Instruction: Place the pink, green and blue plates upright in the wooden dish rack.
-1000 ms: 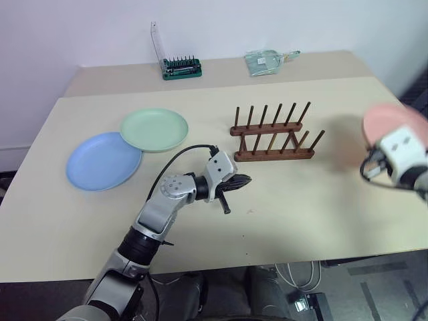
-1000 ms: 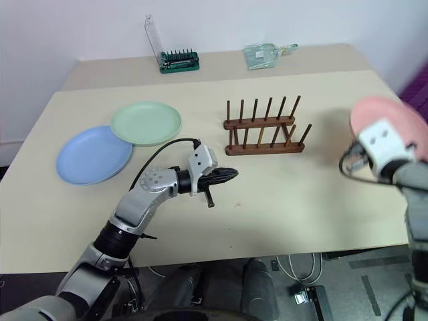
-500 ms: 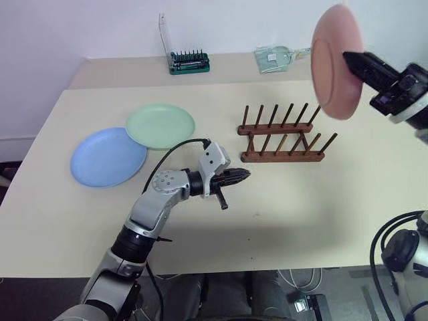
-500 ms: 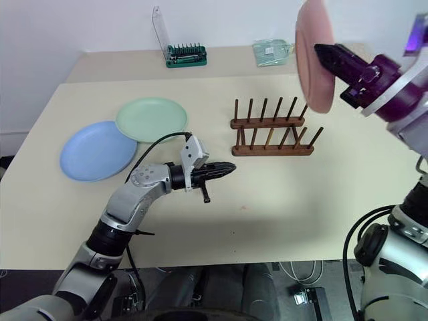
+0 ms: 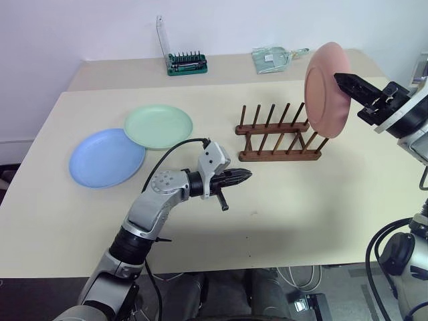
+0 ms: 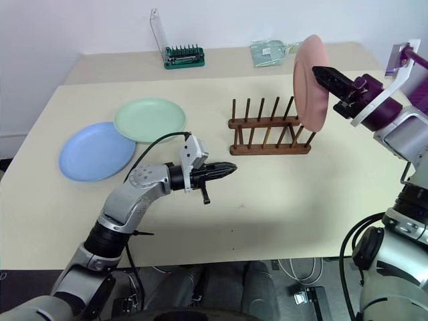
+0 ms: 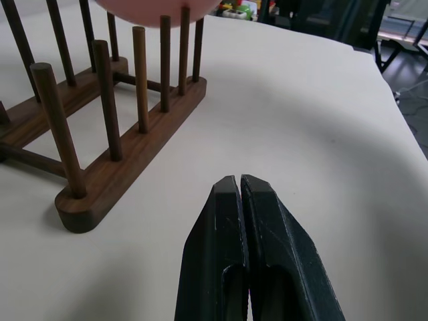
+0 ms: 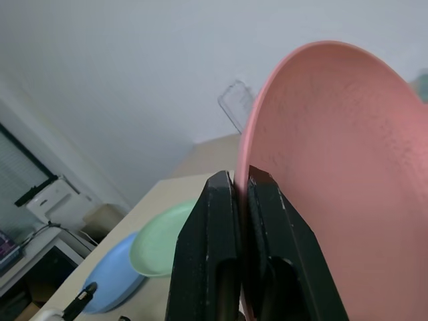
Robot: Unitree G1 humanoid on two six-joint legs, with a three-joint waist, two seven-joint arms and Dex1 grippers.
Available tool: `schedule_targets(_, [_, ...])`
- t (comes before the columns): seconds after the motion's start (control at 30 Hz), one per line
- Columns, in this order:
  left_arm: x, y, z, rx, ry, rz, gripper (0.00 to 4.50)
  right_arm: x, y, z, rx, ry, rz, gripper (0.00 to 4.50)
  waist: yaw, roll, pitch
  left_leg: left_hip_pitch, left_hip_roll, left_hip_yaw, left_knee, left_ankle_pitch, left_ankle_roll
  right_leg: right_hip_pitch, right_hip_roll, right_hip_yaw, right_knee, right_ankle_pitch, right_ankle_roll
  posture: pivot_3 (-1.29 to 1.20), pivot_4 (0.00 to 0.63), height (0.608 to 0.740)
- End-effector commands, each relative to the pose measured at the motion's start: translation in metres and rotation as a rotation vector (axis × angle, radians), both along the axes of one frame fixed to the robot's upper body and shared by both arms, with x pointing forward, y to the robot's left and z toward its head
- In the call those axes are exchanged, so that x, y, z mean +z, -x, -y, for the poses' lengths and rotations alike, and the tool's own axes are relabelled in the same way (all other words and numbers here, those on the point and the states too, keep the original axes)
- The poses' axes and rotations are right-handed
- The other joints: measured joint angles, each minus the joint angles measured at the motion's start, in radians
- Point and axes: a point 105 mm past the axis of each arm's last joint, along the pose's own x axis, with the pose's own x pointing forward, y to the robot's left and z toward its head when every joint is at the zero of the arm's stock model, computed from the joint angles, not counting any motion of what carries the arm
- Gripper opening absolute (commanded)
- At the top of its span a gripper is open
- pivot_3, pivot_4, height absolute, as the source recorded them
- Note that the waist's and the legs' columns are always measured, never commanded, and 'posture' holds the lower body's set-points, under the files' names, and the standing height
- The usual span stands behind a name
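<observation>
Head stereo pair looks forward and down over the tabletop [image 5: 321, 200] from a mid distance; both eyes share the whole scene. Left wrist cam sits low and close, looking along its fingers [image 7: 227, 227] at the wooden dish rack [image 7: 127, 167]. Right wrist cam looks along its fingers [image 8: 214, 221], close on the pink plate [image 8: 348, 167]; rack and plate also show in the head views.

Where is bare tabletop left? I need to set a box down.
Free: the near strip between the shut left gripper and the table's front edge, and right of the dark wooden dish rack. Crowded: far left, where the mint green plate overlaps the light blue plate.
</observation>
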Motion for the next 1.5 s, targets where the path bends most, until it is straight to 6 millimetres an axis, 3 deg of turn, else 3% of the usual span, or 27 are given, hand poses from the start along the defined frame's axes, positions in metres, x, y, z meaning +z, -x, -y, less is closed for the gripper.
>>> schedule_targets(0.03, [0.013, 0.005, 0.0, -0.018, 0.036, 0.034, 0.04, 0.005, -0.003, 0.007, -0.025, -0.008, 0.019, 0.06, 0.0, 0.0, 0.0, 0.0, 0.0, 0.0, 0.0, 0.0, 0.0, 0.0, 0.0, 0.0, 0.0, 0.0, 0.0, 0.0, 0.15, 0.738])
schedule_targets(0.13, [0.014, 0.005, 0.0, -0.017, 0.037, 0.033, 0.04, 0.011, -0.009, 0.012, -0.068, -0.013, 0.046, 1.03, -0.001, 0.0, 0.0, 0.0, 0.0, 0.0, 0.0, 0.0, 0.0, 0.0, 0.0, 0.0, 0.0, 0.0, 0.0, 0.0, 0.15, 0.738])
schedule_targets(0.27, [0.014, 0.007, -0.001, -0.018, 0.044, 0.017, 0.04, 0.016, -0.017, 0.018, -0.176, 0.045, 0.081, 2.92, -0.002, 0.0, 0.0, 0.0, 0.0, 0.0, 0.0, 0.0, 0.0, -0.001, 0.0, 0.0, 0.001, 0.0, 0.0, 0.0, 0.15, 0.738])
schedule_targets(0.3, [0.014, 0.008, -0.001, -0.022, 0.051, 0.006, 0.04, 0.017, -0.02, 0.024, -0.223, 0.064, 0.088, 2.92, -0.001, 0.0, 0.0, 0.0, 0.0, 0.0, 0.0, 0.0, 0.0, -0.001, 0.0, 0.0, 0.001, 0.0, 0.0, 0.0, 0.15, 0.738])
schedule_targets(0.4, [0.017, 0.01, -0.002, -0.024, 0.072, -0.006, 0.91, 0.025, -0.022, 0.038, -0.345, 0.122, 0.146, 2.98, -0.001, 0.0, 0.0, 0.0, 0.0, 0.001, 0.0, 0.0, 0.0, -0.001, 0.0, 0.0, 0.001, 0.0, 0.0, 0.0, 0.15, 0.738])
schedule_targets(0.43, [0.021, 0.007, -0.004, -0.001, 0.09, 0.0, 1.4, 0.031, -0.021, 0.045, -0.401, 0.163, 0.185, 2.98, 0.0, 0.0, 0.0, 0.0, 0.0, 0.001, 0.0, 0.0, 0.0, -0.001, 0.0, 0.0, 0.001, 0.0, 0.0, 0.0, 0.15, 0.738])
schedule_targets(0.53, [0.044, -0.016, -0.02, 0.19, 0.205, 0.026, 2.96, 0.062, -0.01, 0.061, -0.555, 0.29, 0.341, 2.98, 0.003, 0.001, 0.0, 0.0, -0.001, 0.001, 0.001, 0.0, 0.0, -0.001, 0.0, 0.0, 0.001, 0.0, 0.0, 0.0, 0.15, 0.738])
schedule_targets(0.6, [0.067, -0.044, -0.049, 0.453, 0.296, 0.081, 3.93, 0.081, 0.002, 0.049, -0.561, 0.439, 0.466, 2.98, 0.002, 0.001, 0.0, 0.0, 0.0, 0.001, 0.001, 0.0, 0.0, -0.001, 0.0, 0.0, 0.002, 0.0, 0.0, 0.0, 0.15, 0.738])
schedule_targets(0.67, [0.081, -0.079, -0.103, 0.886, 0.337, 0.108, 3.93, 0.081, 0.014, 0.011, -0.435, 0.698, 0.581, 2.98, 0.0, 0.001, 0.0, 0.0, 0.0, 0.001, 0.001, 0.001, -0.001, -0.001, 0.0, 0.0, 0.002, 0.0, 0.0, 0.0, 0.15, 0.738])
schedule_targets(0.73, [0.084, -0.09, -0.148, 1.199, 0.326, 0.108, 3.93, 0.062, 0.024, -0.03, -0.228, 0.849, 0.629, 2.98, -0.011, 0.0, 0.0, 0.0, 0.001, 0.001, 0.0, 0.001, -0.002, -0.001, 0.001, 0.0, 0.002, 0.0, 0.0, 0.0, 0.15, 0.738])
schedule_targets(0.87, [0.077, -0.093, -0.192, 1.49, 0.303, 0.025, 3.93, 0.024, 0.045, -0.08, 0.079, 0.899, 0.61, 2.98, -0.023, -0.005, -0.002, 0.002, 0.006, 0.002, 0.0, 0.0, -0.004, 0.0, 0.005, 0.0, 0.002, 0.0, 0.0, 0.0, 0.15, 0.738])
schedule_targets(0.97, [0.072, -0.095, -0.203, 1.535, 0.295, -0.046, 3.93, -0.006, 0.059, -0.109, 0.263, 0.902, 0.574, 2.98, -0.017, -0.008, 0.0, 0.001, 0.004, 0.001, 0.003, 0.0, -0.004, -0.001, 0.004, 0.0, 0.004, 0.0, 0.0, 0.0, 0.15, 0.738])
schedule_targets(1.1, [0.059, -0.099, -0.208, 1.543, 0.252, -0.141, 3.93, -0.024, 0.066, -0.127, 0.346, 0.836, 0.534, 2.98, 0.003, -0.009, 0.0, -0.002, 0.003, 0.0, 0.011, -0.002, -0.003, -0.001, 0.004, -0.001, 0.006, 0.0, 0.0, 0.0, 0.15, 0.738])
schedule_targets(1.43, [0.018, -0.109, -0.217, 1.58, 0.251, -0.443, 3.93, -0.046, 0.076, -0.141, 0.379, 0.811, 0.48, 2.98, 0.004, -0.009, 0.0, -0.002, 0.003, 0.0, 0.014, -0.003, -0.003, 0.0, 0.004, -0.001, 0.008, 0.001, 0.0, 0.0, 0.15, 0.738])
schedule_targets(1.5, [0.018, -0.113, -0.213, 1.55, 0.265, -0.451, 3.43, -0.05, 0.077, -0.142, 0.376, 0.812, 0.47, 2.98, 0.003, -0.009, 0.0, -0.002, 0.004, 0.0, 0.014, -0.003, -0.003, 0.0, 0.004, -0.001, 0.008, 0.001, 0.0, 0.0, 0.15, 0.738])
